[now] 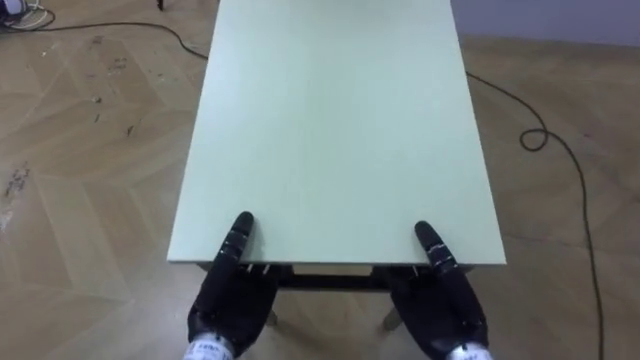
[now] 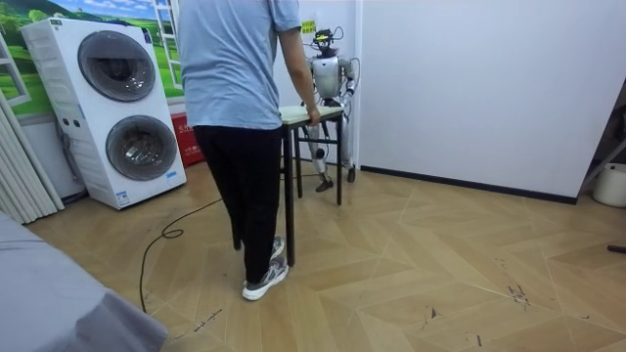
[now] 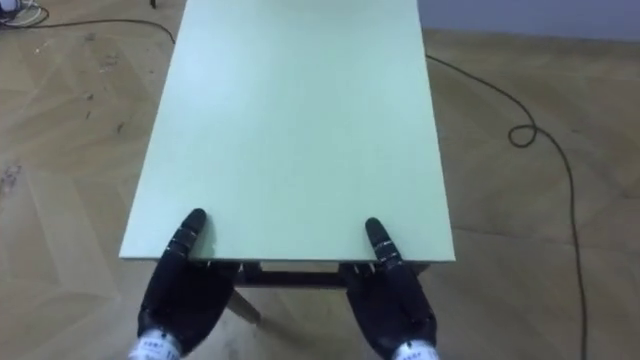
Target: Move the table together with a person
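Observation:
A pale green table [image 1: 340, 120] with dark legs stretches away from me. My left hand [image 1: 225, 300] and right hand [image 1: 445, 300] hold its near edge at the two corners, thumbs lying on the top and fingers hidden underneath. In the room view a person [image 2: 235, 98] in a light blue shirt and black trousers stands at the opposite end of the table [image 2: 298, 114], back to the camera, one hand on its edge. I stand at the far end, close to the white wall.
A dark cable [image 1: 540, 135] loops over the wooden floor to the table's right, and another runs off at the upper left. Two stacked washing machines [image 2: 108, 108] stand at the room view's left. A white bin [image 2: 611, 184] sits by the wall at its right.

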